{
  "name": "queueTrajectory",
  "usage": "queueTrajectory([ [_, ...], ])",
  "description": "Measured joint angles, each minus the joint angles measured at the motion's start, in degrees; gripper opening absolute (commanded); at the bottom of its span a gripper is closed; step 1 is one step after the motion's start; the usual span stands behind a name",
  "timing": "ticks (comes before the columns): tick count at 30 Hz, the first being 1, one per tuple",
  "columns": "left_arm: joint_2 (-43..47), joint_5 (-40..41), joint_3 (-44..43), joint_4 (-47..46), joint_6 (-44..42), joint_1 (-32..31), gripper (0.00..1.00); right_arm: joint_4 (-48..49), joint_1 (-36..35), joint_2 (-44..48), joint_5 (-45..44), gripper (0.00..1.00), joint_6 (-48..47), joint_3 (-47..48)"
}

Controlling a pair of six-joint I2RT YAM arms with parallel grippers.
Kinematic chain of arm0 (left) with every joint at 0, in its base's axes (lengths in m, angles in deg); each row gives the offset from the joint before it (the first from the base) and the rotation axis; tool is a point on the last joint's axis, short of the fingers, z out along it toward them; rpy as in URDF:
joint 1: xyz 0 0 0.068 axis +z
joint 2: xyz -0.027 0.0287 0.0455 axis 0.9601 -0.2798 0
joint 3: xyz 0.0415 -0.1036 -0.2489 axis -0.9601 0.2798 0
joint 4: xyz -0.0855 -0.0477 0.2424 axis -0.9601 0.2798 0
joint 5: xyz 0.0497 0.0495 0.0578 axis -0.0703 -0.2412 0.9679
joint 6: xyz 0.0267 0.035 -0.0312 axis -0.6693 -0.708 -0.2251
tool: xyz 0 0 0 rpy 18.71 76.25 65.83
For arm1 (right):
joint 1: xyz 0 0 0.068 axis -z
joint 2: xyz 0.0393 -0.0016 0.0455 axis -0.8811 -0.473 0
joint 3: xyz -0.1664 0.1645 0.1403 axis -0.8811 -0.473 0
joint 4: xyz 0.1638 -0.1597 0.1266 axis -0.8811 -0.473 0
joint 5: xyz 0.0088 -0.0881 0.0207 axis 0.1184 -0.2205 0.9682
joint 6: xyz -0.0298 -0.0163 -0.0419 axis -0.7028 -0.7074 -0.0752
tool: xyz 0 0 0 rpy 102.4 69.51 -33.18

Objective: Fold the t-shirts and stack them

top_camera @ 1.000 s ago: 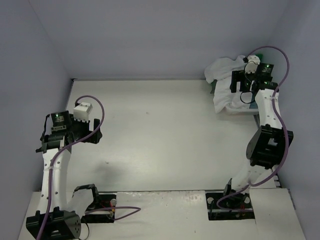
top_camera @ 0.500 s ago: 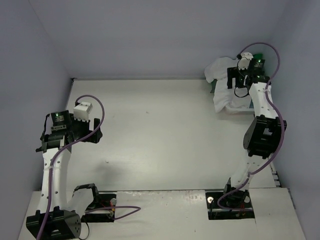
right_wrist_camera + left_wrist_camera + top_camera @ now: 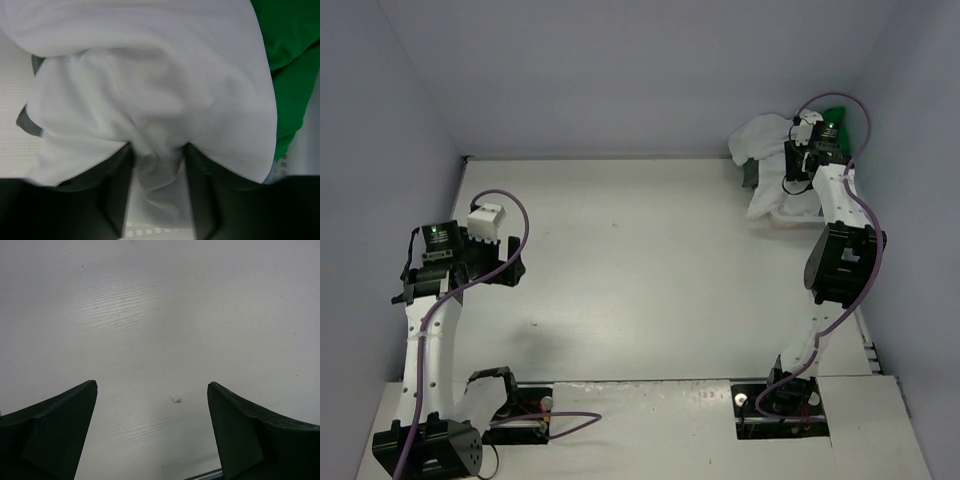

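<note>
1 crumpled white cloth t-shirt (image 3: 150,90), upper right: fold between jaws of my right gripper (image 3: 157,157), pinch unclear; left gripper (image 3: 150,390) spread, far off.

Overhead rear view; two downward wrist close-ups

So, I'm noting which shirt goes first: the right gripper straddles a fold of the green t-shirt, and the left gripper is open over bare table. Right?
Not the green one. In the right wrist view the right gripper straddles a fold of the white t-shirt; the green t-shirt lies beside it. The left gripper is open over bare table, as you said.
</note>
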Motion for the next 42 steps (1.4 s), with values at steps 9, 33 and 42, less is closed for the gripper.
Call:
queueTrajectory([
  [9, 0.0, -0.17, 0.0, 0.0, 0.0, 0.76, 0.86, 0.55, 0.0, 0.11, -1.49, 0.0, 0.35, -0.22],
  [33, 0.04, -0.22, 0.09, 0.02, -0.02, 1.55, 0.86, -10.64, -27.21, 41.51, 13.62, 0.0, -5.55, -2.97],
  [42, 0.04, -0.24, 0.11, 0.0, -0.04, 2.54, 0.85, -13.38, -32.06, 48.72, 27.41, 0.0, -1.92, -5.2],
])
